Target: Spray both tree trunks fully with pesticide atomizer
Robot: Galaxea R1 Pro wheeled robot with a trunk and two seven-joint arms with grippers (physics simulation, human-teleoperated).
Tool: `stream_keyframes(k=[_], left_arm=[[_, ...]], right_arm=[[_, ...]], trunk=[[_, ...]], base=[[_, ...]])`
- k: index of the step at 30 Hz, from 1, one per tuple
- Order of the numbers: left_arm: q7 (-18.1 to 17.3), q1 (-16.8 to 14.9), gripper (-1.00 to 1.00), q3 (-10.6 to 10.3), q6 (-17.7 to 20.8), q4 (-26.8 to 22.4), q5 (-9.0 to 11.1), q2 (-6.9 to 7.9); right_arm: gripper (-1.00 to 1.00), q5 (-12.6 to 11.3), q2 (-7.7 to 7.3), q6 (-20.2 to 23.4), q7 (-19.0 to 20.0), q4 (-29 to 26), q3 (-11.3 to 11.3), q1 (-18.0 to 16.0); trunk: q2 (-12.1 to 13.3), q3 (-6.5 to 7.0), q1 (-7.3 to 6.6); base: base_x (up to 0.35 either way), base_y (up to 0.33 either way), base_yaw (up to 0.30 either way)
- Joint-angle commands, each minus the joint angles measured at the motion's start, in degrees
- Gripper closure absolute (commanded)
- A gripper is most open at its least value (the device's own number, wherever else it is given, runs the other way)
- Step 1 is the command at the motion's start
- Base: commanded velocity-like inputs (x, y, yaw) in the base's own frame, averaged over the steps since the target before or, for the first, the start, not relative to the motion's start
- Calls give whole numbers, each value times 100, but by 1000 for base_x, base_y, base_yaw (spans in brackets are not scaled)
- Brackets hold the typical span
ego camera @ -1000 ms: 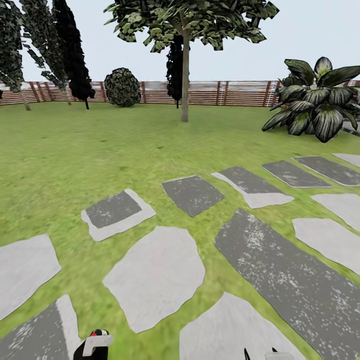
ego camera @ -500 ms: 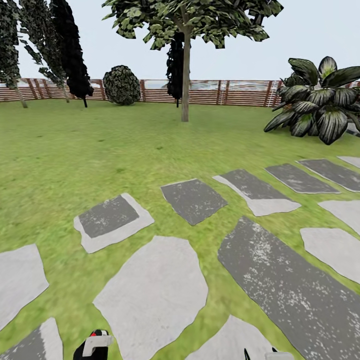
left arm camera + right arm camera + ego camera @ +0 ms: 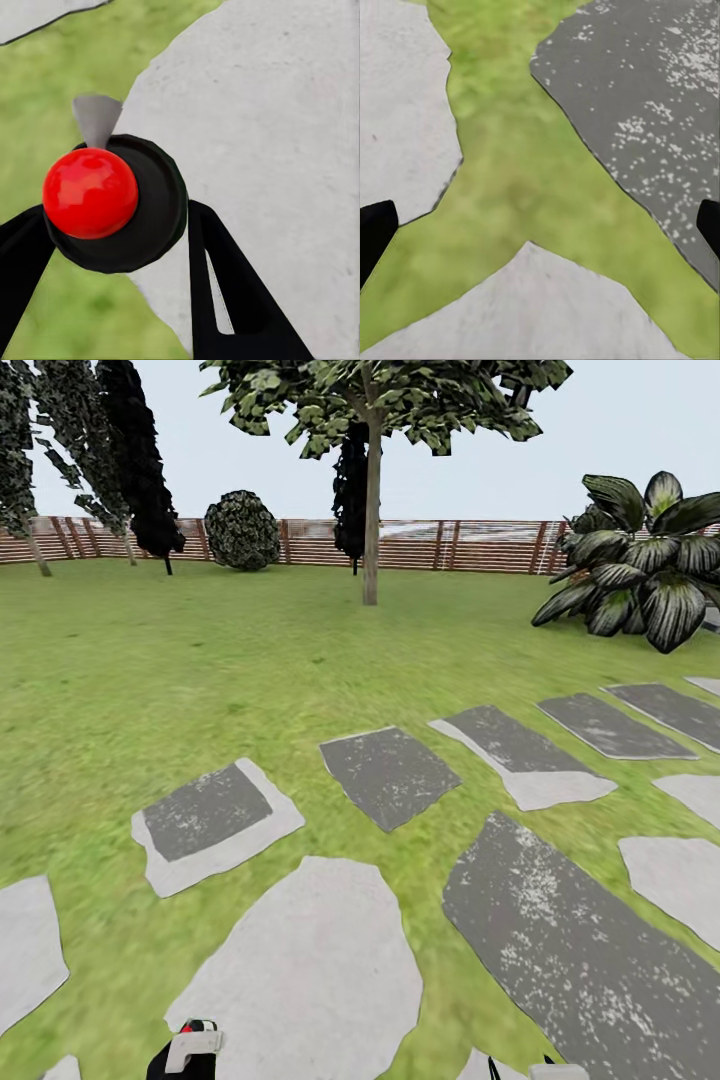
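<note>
One broad-canopied tree with a bare pale trunk (image 3: 371, 510) stands on the lawn. One round dark shrub (image 3: 243, 531) sits by the slatted reddish-brown wooden fence (image 3: 450, 546), and one large striped-leaf plant (image 3: 640, 570) grows at the right. One black bottle with a red top (image 3: 112, 199) shows in the left wrist view.

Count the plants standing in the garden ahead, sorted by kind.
Leafy trees with a thick bare pale trunk: 1
Dark columnar conifers: 4
Round dark shrubs: 1
Broad striped-leaf plants: 1
Total: 7
</note>
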Motion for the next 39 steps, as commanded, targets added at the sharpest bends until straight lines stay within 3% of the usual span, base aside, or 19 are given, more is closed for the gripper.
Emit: stream_keyframes(k=[1,39], left_arm=[[4,-3,100,8,-18,4,-1,-1],[4,-3,100,5,-15,4,-7,-2]], right_arm=[[-100,2,-1,-17,-2,4,1,-3],[-100,2,-1,-17,-2,4,1,-3]], trunk=[[-2,-5,3],[-2,-5,3]], base=[[339,0,0],[339,0,0]])
